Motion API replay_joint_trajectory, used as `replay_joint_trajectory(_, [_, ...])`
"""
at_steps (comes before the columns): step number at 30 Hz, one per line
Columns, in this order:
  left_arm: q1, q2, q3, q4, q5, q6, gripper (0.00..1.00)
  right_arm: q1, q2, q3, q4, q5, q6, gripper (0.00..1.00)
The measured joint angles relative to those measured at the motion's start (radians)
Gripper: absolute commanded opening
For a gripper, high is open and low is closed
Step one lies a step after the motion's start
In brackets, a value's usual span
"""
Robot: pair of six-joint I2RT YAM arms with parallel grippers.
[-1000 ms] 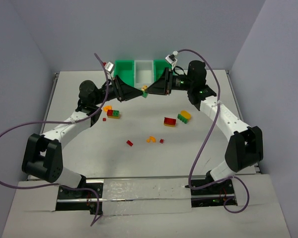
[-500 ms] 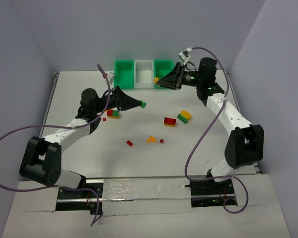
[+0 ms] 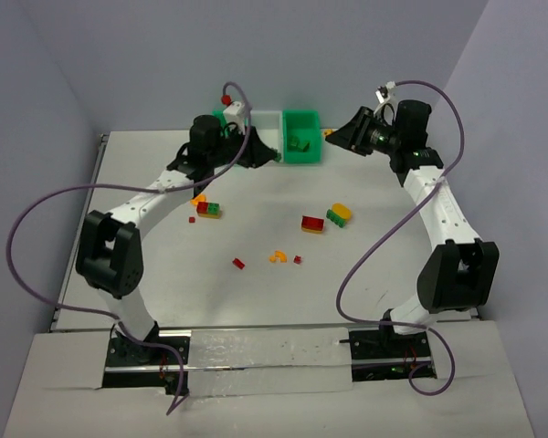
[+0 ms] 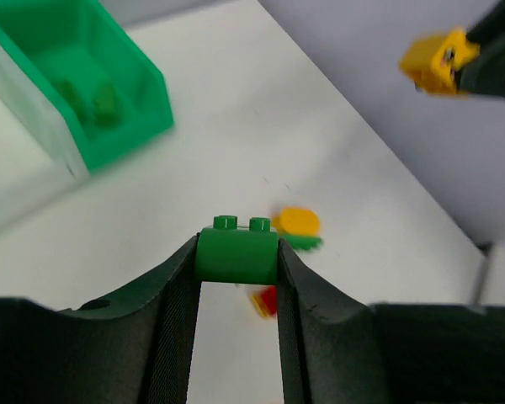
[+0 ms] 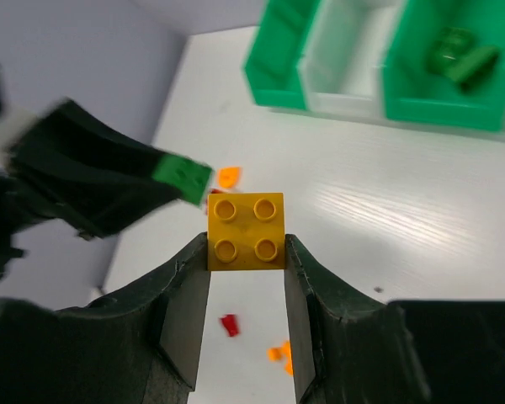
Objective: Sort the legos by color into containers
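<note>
White tabletop [image 3: 256, 301] carries loose legos [image 3: 313, 224] well short of the bins [image 3: 303, 157]. Left claw [image 4: 236, 263] pinches a green brick [image 4: 236, 251]; right claw [image 5: 246, 252] pinches a yellow brick [image 5: 245, 231]. Both hover near the bins: released high, either brick may bounce out or land in the wrong colour.

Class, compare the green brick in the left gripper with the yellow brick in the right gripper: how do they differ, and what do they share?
The green brick shows two studs in a row; the yellow brick shows four in a square. The green brick is seen side-on by its wrist camera, while the yellow brick turns its studded face to its own. The left gripper holds the green brick, the right gripper the yellow brick. Both are studded bricks, each clamped in a gripper.
</note>
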Motion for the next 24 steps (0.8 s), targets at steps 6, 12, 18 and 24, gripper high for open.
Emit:
replay_joint_trajectory(6, [-0.052, 0.233, 0.239, 0.07, -0.151, 0.156, 0.0, -0.003, -0.044, -0.024, -0.095, 0.151, -0.103, 0.0])
replay_joint_trajectory(12, [-0.053, 0.453, 0.37, 0.153, -0.197, 0.202, 0.02, -0.005, -0.062, -0.038, -0.125, 0.205, -0.15, 0.0])
replay_joint_trajectory(18, [-0.054, 0.603, 0.485, 0.199, -0.213, 0.233, 0.09, -0.006, -0.064, -0.058, -0.141, 0.216, -0.177, 0.0])
replay_joint_trajectory(24, [-0.055, 0.694, 0.602, 0.262, -0.227, 0.27, 0.52, -0.006, -0.063, -0.069, -0.158, 0.216, -0.189, 0.0])
